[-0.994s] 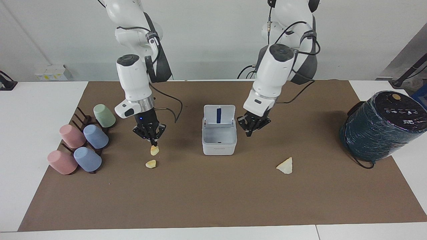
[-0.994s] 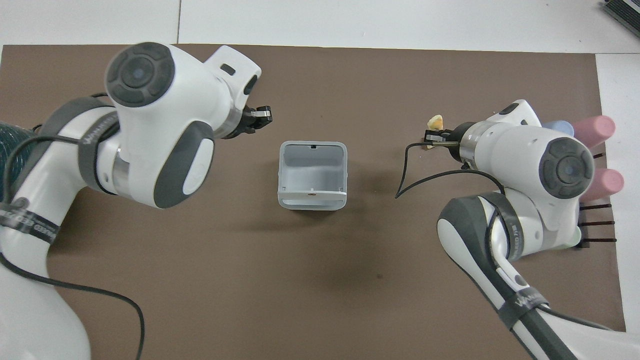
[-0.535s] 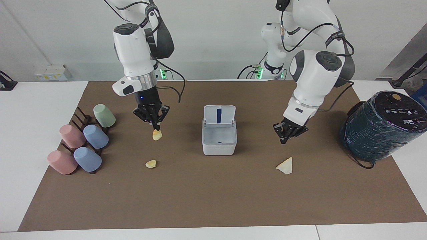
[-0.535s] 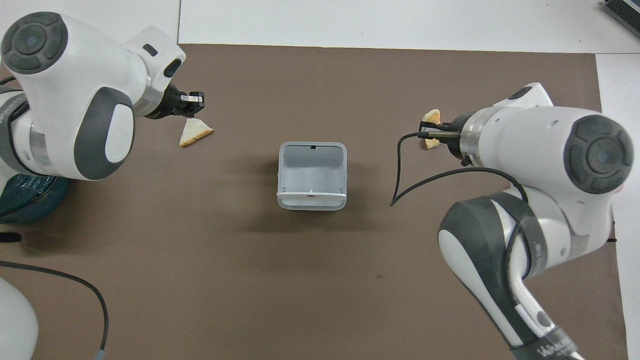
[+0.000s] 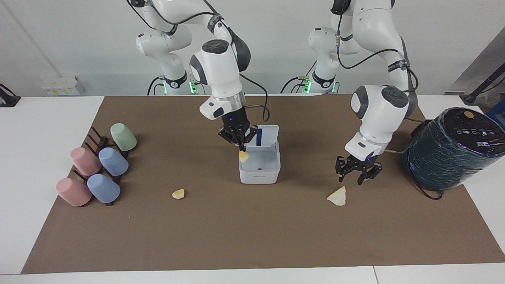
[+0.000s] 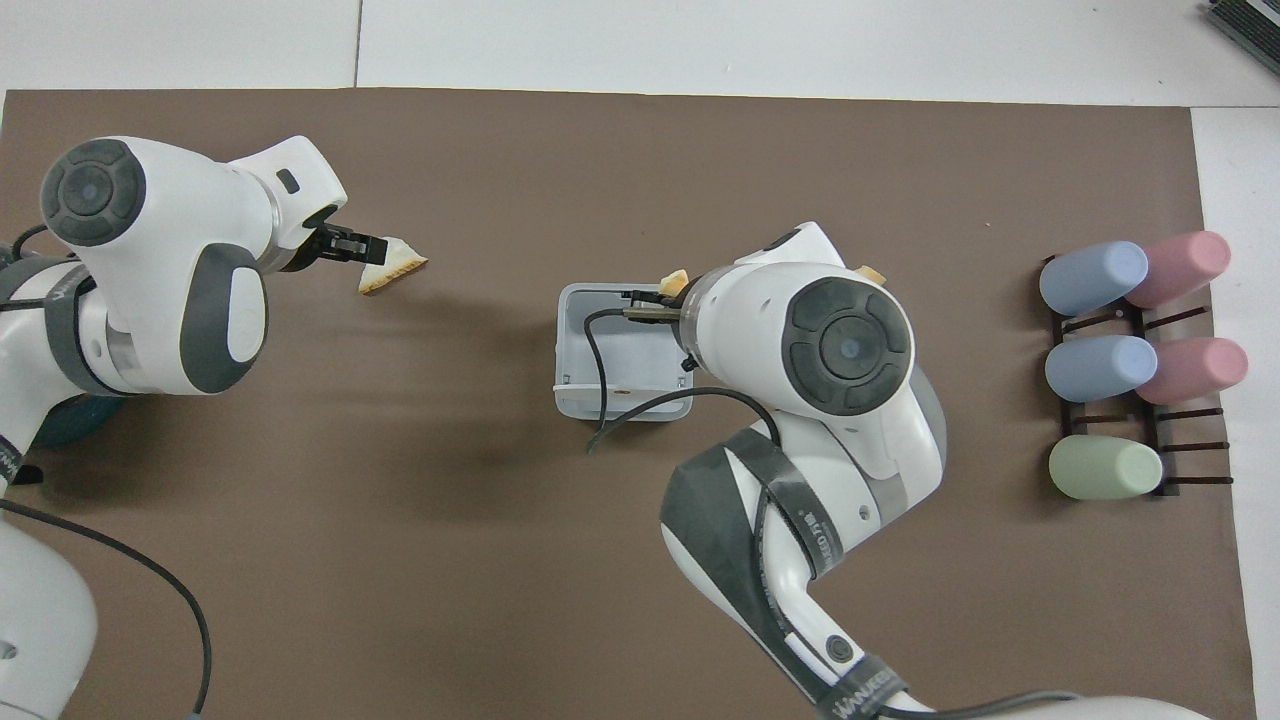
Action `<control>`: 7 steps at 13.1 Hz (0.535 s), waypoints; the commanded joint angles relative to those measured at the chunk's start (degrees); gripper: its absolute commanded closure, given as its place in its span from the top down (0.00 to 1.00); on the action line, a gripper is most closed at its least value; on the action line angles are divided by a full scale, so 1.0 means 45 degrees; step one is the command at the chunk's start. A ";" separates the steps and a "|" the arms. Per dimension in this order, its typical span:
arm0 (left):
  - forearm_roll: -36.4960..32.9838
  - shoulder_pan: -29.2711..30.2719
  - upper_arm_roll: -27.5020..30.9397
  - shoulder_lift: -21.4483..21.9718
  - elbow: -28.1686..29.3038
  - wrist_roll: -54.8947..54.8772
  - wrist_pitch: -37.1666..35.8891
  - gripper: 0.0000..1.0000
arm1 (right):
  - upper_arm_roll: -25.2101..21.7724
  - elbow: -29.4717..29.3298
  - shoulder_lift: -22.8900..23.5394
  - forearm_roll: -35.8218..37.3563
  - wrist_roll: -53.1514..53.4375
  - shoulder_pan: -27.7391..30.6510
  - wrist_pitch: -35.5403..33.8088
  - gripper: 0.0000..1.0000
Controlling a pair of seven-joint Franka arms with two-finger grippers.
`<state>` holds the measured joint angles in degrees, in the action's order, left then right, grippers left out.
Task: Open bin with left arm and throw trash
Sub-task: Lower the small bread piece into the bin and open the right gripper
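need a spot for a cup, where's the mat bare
Bare: mat strip farther from the robots than small scrap and triangular scrap. Crowded: the bin, right end effector with held scrap over it; left end effector over the triangular scrap.

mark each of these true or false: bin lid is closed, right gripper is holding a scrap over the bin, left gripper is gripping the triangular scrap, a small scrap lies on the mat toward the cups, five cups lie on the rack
1. The bin has its lid closed. False: the lid stands open.
2. The right gripper holds a small scrap over the bin. True.
3. The left gripper grips the triangular scrap. False: it hangs open just above the scrap, which lies on the mat.
4. Another small scrap lies on the mat, toward the right arm's end. True.
5. Five cups lie on the rack. True.
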<state>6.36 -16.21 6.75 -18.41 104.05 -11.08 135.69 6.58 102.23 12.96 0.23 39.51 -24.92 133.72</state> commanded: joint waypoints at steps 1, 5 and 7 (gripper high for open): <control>0.0129 0.0126 -0.0074 -0.0633 0.0392 -0.1111 0.1189 1.00 | 0.0002 -0.0355 0.0283 -0.1643 0.0146 -0.0204 -0.0222 0.00; 0.0129 -0.0322 -0.0094 -0.1182 0.1271 -0.1113 0.2911 1.00 | 0.0002 -0.0180 0.0283 -0.2707 0.0498 -0.0496 -0.0417 0.00; 0.0129 -0.0343 -0.0094 -0.1494 0.1292 -0.1113 0.3359 1.00 | 0.0002 -0.0179 0.0264 -0.2707 0.0498 -0.0497 -0.0613 0.02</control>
<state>6.36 -16.99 5.73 -24.88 108.64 -14.90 147.93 6.58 101.90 13.99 -10.74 40.87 -27.10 131.94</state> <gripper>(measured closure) 0.000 0.965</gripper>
